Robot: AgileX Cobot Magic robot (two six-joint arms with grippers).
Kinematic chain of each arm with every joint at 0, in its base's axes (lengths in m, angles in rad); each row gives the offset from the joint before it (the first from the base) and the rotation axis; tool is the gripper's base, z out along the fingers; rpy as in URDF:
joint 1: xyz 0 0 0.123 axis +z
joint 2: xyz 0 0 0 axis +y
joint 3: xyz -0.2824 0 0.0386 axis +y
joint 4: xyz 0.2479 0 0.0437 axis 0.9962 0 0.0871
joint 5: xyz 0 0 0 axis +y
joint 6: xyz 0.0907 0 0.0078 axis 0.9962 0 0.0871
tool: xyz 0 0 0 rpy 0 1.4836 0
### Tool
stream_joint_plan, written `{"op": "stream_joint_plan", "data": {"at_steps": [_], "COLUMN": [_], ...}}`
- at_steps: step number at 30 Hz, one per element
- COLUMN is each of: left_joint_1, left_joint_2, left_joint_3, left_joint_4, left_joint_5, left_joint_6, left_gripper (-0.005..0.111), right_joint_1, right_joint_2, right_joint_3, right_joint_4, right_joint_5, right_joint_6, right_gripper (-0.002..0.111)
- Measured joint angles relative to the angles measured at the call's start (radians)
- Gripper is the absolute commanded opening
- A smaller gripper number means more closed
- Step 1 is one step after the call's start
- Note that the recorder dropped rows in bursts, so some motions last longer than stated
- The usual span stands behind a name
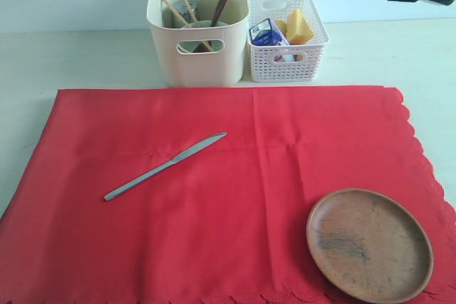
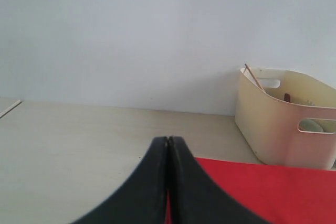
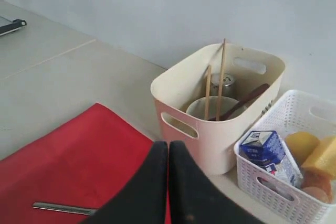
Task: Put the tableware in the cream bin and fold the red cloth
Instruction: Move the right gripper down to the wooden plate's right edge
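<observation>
1. Red covering most of the tabletop [image 1: 85, 55]: looking at the red cloth [image 1: 249, 176] lying spread flat and unfolded, scalloped along its right and near edges.
2. Finding the silver table knife [image 1: 165, 166] lying diagonally on the cloth's left half, well apart from the round brown wooden plate [image 1: 369, 244] sitting at the cloth's near right corner.
3. Spotting the cream bin [image 1: 203, 69] standing just beyond the cloth's far edge, holding the pale bowl [image 3: 195, 108], the steel cup [image 3: 227, 82], the two chopsticks [image 3: 222, 61] leaning up past its rim, and the dark wooden spoon [image 3: 252, 95].
4. Noting the white lattice basket [image 1: 285, 65] just beside the bin, carrying the milk carton [image 1: 269, 33] and the cheese wedge [image 1: 299, 26].
5. Seeing the left gripper [image 2: 168, 142] pressed fully closed on nothing, hovering by the cloth's edge.
6. Seeing the right gripper [image 3: 168, 148] clamped closed too, gripping nothing, held high off to the right.
</observation>
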State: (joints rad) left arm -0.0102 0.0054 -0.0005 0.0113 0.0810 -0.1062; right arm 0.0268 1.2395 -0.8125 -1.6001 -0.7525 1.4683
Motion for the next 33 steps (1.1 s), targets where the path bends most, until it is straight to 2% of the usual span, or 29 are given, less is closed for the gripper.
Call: {"op": "stream_joint_plan", "data": {"at_steps": [18,27,33], "left_joint_1": [0.000,0.000,0.000], "left_joint_2": [0.000,0.000,0.000], "left_joint_3": [0.000,0.000,0.000], "left_joint_4": [0.000,0.000,0.000], "left_joint_5": [0.000,0.000,0.000], "left_joint_6": [0.000,0.000,0.000], "left_gripper": [0.003,0.003,0.003], "right_joint_1": [0.000,0.000,0.000], "right_joint_2": [-0.002,-0.002,-0.002], "right_joint_3": [0.143,0.223,0.285], "right_joint_4": [0.094,0.095,0.095], "right_joint_5": [0.029,0.171,0.326], "right_joint_6": [-0.149,-0.155,-0.157], "right_gripper": [0.001,0.001,0.001]}}
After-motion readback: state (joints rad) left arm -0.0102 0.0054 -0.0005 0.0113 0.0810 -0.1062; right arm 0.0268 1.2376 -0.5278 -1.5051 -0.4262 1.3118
